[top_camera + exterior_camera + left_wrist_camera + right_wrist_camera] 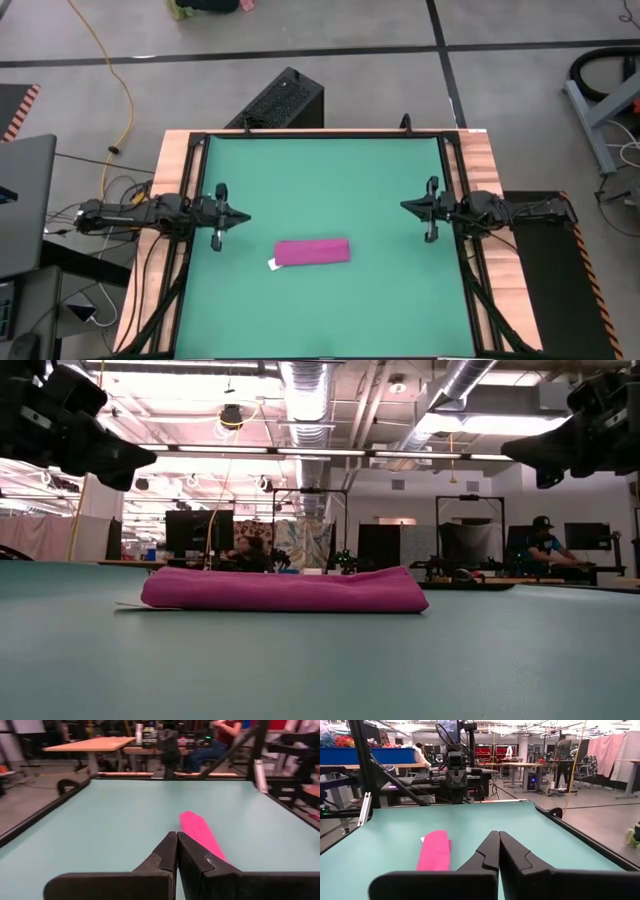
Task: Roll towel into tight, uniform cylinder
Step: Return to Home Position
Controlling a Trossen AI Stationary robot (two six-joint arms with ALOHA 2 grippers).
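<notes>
The magenta-pink towel (312, 251) lies rolled into a short, flattened cylinder on the green mat (330, 180), a little toward the near side of the mat's middle; its small white tag (273, 264) sticks out at its left end. The towel (285, 589) rests along its whole length on the mat. My left gripper (243, 215) hovers shut at the mat's left edge, pointing level toward the right, clear of the towel (200, 832). My right gripper (405, 206) hovers shut at the mat's right edge, pointing left, clear of the towel (435, 851).
A dark frame (325, 134) borders the mat, with wooden table strips (175, 150) outside it. A black box (280, 100) stands behind the far edge. People sit at desks (545, 545) in the room beyond. Bare mat lies all around the towel.
</notes>
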